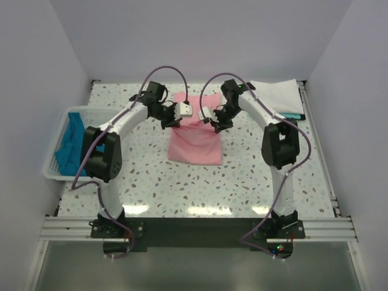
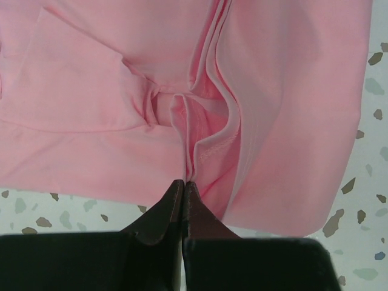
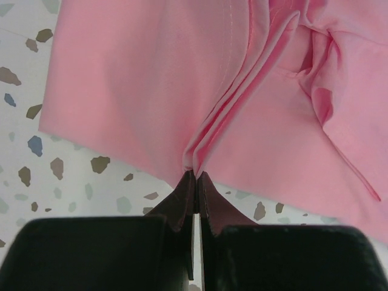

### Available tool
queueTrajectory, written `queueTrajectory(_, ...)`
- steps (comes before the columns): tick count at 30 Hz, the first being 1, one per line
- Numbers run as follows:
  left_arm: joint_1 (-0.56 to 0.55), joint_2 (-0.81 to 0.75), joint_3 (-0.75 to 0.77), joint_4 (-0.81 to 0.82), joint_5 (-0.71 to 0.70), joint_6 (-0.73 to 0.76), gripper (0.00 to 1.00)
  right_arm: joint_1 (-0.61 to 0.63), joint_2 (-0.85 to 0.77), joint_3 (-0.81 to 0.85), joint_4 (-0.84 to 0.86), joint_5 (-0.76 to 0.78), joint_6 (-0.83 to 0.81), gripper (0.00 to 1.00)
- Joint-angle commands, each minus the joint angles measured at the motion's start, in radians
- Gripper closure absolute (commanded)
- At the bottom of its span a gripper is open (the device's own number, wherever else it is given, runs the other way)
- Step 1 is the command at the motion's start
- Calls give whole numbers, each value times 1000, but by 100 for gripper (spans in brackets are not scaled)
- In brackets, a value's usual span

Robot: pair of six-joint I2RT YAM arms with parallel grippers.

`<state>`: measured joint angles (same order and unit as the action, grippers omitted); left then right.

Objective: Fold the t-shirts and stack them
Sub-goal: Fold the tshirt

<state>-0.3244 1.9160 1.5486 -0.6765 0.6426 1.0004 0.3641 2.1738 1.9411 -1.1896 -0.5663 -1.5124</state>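
Left gripper point(image 1: 172, 121) and right gripper point(image 1: 219, 125) hang side by side at top-view centre over the pink t-shirt point(image 1: 195, 147); the white t-shirt point(image 1: 276, 96) lies upper right, and teal-blue t-shirts point(image 1: 68, 144) sit in the basket point(image 1: 51, 170) at left. Left wrist view: my left fingers point(image 2: 170, 209) are clamped on a pink fold, bottom centre. Right wrist view: my right fingers point(image 3: 212, 203) pinch a bunched pink ridge, bottom centre.

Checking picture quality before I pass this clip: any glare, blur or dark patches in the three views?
Top external: even light, soft shadows, glare streaks on the table along its near edge. Left wrist: pink t-shirt sharp, stitching readable; left end effector nearly black. Right wrist: cloth crisp, right end effector equally dark.
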Motion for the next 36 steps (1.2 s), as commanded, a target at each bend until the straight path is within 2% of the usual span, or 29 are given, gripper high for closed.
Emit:
queueTrajectory(1,18,37,50,32,6,23,100,-7,32,84,-10,-26,-34,100)
queueTrajectory(10,42,110,93,54,-15,24,100,-14,115,127,4,-6,-46,100)
queueTrajectory(23,44,210,128,170,-61,-52,97,-34,158,96,142,28,0,99)
queueTrajectory(24,44,215,123,193,-73,-65,96,-36,158,98,153,31,17,86)
queueTrajectory(26,51,219,134,216,-84,-94,91,-42,150,98,162,36,43,72)
queueTrajectory(27,56,218,142,219,-93,-132,86,-45,132,96,180,37,81,54)
queueTrajectory(28,71,213,148,230,-92,-166,75,-47,121,93,192,39,105,48)
queueTrajectory(29,85,206,146,247,-90,-210,71,-54,107,91,209,43,139,45)
queueTrajectory(30,102,177,139,262,-80,-317,67,-59,89,88,247,42,220,41)
queueTrajectory(31,137,158,130,299,-72,-379,58,-62,58,88,261,43,262,38)
queueTrajectory(33,172,88,75,339,-35,-554,47,-68,23,85,251,45,360,37)
queueTrajectory(36,196,-19,-40,331,15,-702,45,-67,-57,33,242,14,507,39)
